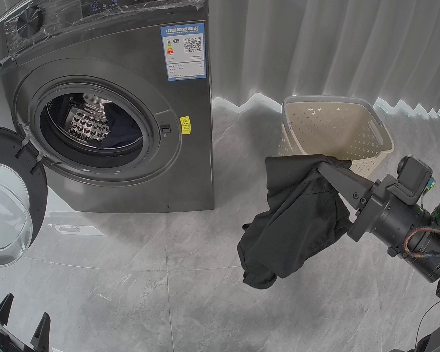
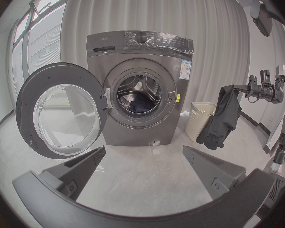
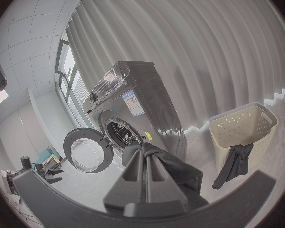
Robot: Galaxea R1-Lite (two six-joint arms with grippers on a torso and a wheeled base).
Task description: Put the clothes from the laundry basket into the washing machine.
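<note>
A soft black garment (image 1: 298,216) dangles in limp folds right of centre in the head view. The right hand (image 1: 325,167) pinches its top, two wedge-shaped fingers pressed together on the cloth. Just behind, upper right, stands the cream plastic laundry basket (image 1: 327,99), pierced with star-shaped holes. Upper left, the grey metal washing machine (image 1: 190,162) has its round glass door (image 1: 14,152) swung wide, and dark cloth (image 1: 122,128) lies in the dimpled steel drum. In the lower left corner the left hand (image 1: 25,309) shows pointed fingers spread apart.
</note>
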